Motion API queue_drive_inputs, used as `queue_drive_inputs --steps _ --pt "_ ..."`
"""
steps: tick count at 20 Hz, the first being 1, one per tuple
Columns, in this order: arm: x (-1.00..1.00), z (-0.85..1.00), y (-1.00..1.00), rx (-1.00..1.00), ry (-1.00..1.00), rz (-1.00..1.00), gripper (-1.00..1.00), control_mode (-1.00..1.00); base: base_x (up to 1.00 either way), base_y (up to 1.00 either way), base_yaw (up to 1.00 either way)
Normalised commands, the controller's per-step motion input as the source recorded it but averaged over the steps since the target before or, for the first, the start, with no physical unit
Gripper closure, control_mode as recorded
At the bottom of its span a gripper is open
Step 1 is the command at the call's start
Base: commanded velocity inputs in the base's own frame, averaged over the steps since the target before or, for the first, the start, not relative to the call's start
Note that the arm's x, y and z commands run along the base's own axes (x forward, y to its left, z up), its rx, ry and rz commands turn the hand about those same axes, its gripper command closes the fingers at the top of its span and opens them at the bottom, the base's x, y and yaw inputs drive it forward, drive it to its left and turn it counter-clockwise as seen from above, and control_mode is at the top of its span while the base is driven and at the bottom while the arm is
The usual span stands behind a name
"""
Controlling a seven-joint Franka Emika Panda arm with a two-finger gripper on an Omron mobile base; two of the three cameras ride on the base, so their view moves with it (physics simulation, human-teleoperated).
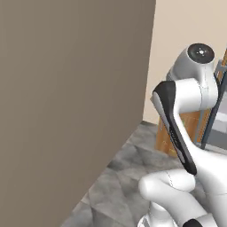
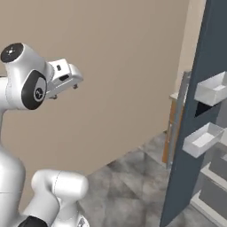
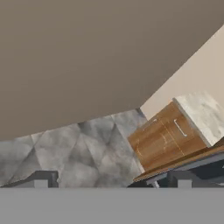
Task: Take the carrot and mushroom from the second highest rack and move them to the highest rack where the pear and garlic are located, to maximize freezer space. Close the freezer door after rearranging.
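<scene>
Close to the lens in the hand view, my two dark fingertips (image 3: 41, 179) stand far apart at the bottom edge, one at the left and one at the right, with grey stone floor (image 3: 83, 144) and, toward the right one, a wood-and-dark edge between them. My pincer (image 3: 111, 181) is wide open and holds nothing.

Right base view: my hand (image 2: 62, 77) sits high, beside the round dark-capped joint, and faces a large flat brown wall (image 2: 111, 66). Hand and wall look apart; I cannot tell how near.

Right of that wall in the same view stands the dark freezer door (image 2: 195, 111), swung open and seen nearly edge-on. Two pale grey bins (image 2: 201, 139) hang on its inner face, one above the other. Both look bare from this angle. Beyond the door, at the lower right, grey racks (image 2: 213, 186) step down; their contents are not visible to me, so I cannot place the carrot, mushroom, pear or garlic.

Hand view, rolled: a wooden cabinet (image 3: 164, 140) with a small pale handle, topped by a light speckled counter (image 3: 203, 113), stands against a cream wall (image 3: 192, 74).

Left base view: my white arm (image 1: 186, 133) rises at the right, the brown wall covers the left, and the orange-brown cabinet edge shows behind the arm.
</scene>
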Motion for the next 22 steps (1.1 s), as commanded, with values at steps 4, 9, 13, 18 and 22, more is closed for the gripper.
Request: queue_drive_inputs --steps 4,9,13,18,22 --pt "0.0 0.0 0.0 0.0 0.0 0.0 -1.0 1.0 0.9 0.61 -0.6" --pt "0.0 0.0 0.0 0.0 0.0 0.0 -1.0 1.0 0.87 0.6 -0.84" --pt "0.0 0.0 0.0 0.0 0.0 0.0 -1.0 1.0 0.82 0.84 -0.99" --pt "0.0 0.0 0.0 0.0 0.0 0.0 -1.0 1.0 0.76 0.81 -1.0" --pt "0.0 0.0 0.0 0.0 0.0 0.0 -1.0 1.0 0.76 0.84 -1.0"
